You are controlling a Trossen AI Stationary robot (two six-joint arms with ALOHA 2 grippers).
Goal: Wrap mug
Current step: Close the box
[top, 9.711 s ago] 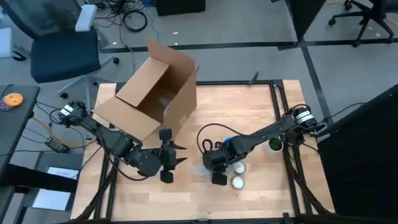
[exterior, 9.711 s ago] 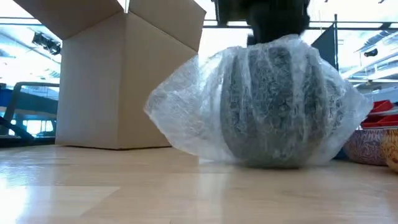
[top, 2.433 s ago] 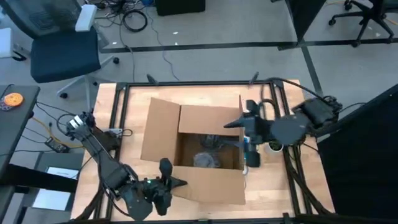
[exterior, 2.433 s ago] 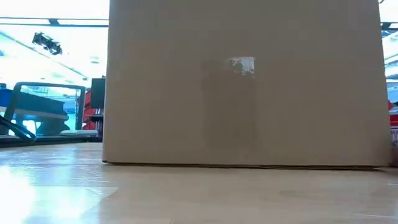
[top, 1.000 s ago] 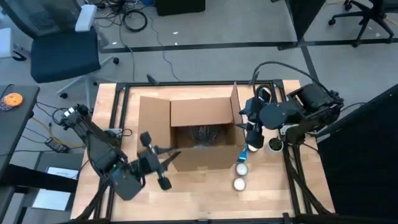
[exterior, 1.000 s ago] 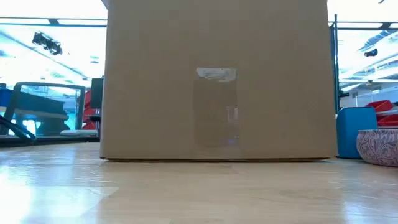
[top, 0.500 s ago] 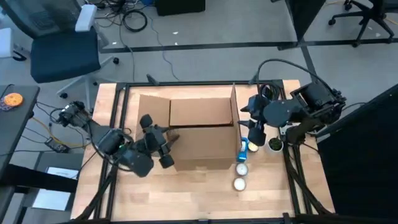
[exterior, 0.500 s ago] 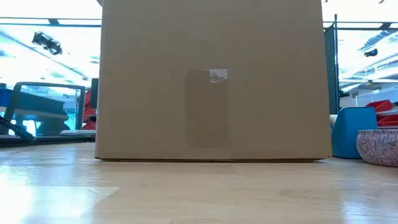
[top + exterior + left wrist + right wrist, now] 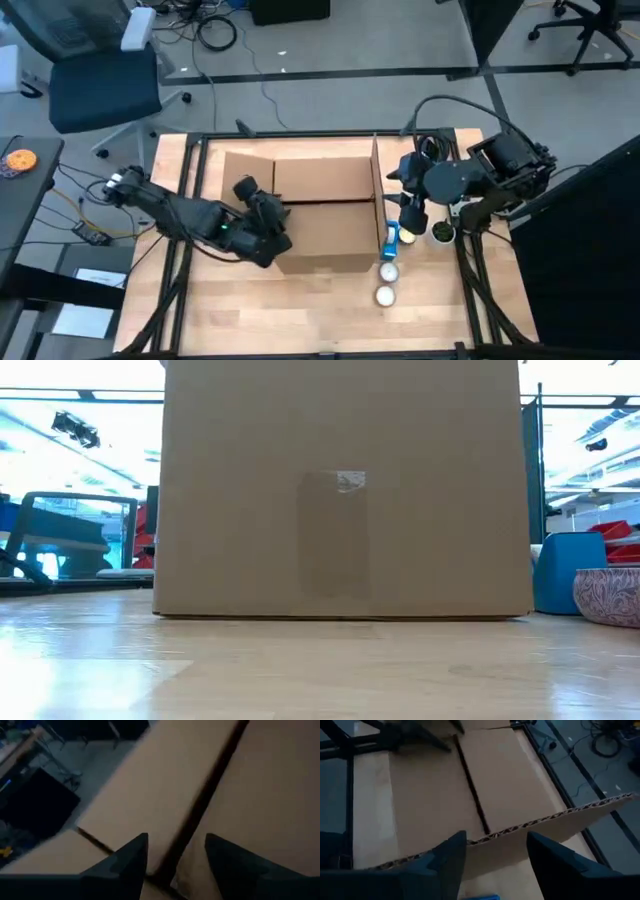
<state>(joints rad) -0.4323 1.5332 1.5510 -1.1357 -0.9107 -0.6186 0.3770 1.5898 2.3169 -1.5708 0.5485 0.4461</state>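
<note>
Over the box (image 9: 320, 215), both open end effectors.

The left gripper (image 9: 268, 212) is moving up onto the top of the cardboard box (image 9: 325, 222). It is pressing a flap (image 9: 322, 215) down flat, closing the box.

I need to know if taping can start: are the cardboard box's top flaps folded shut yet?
Partly shut. On the cardboard box, two long flaps lie flat, a dark gap between them; the right-side flap stands upright before the right claw.

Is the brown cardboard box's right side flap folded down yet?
No, the brown cardboard box's right flap stands upright beside the right hand.
</note>
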